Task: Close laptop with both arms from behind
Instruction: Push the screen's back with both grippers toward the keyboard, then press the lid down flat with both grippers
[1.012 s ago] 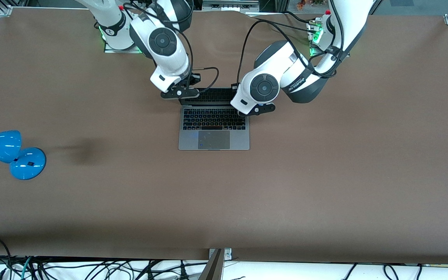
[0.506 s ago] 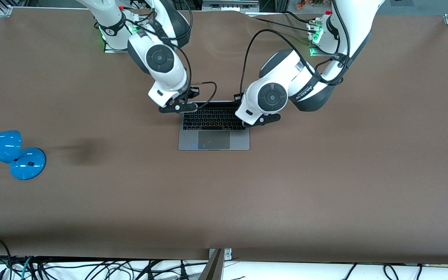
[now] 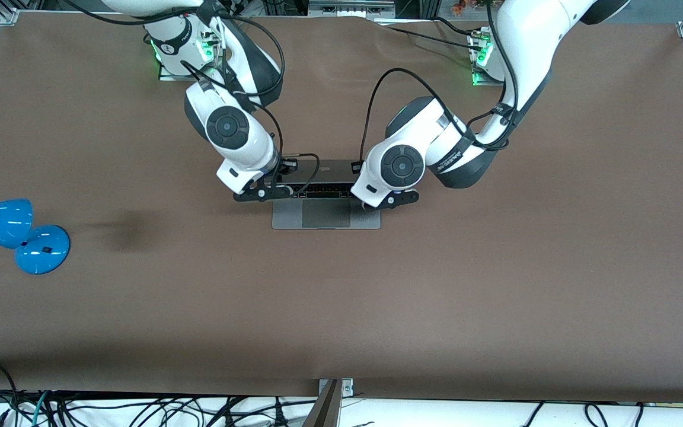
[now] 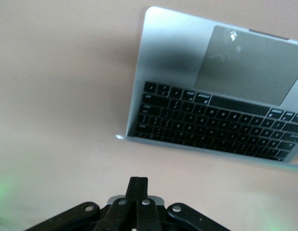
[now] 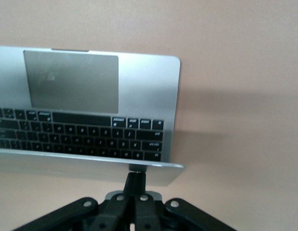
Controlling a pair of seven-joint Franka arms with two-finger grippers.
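Grey laptop (image 3: 325, 204) sits partly folded near the tabletop's middle. Right gripper (image 5: 136, 185) and left gripper (image 4: 137, 185), fingers pressed together, touch its lid.

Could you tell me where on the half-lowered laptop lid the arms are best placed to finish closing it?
On the laptop lid's raised free edge, near each corner, coming from the hinge side: the lid tilts over the keyboard, so the shut left gripper and right gripper can likely press it down evenly.
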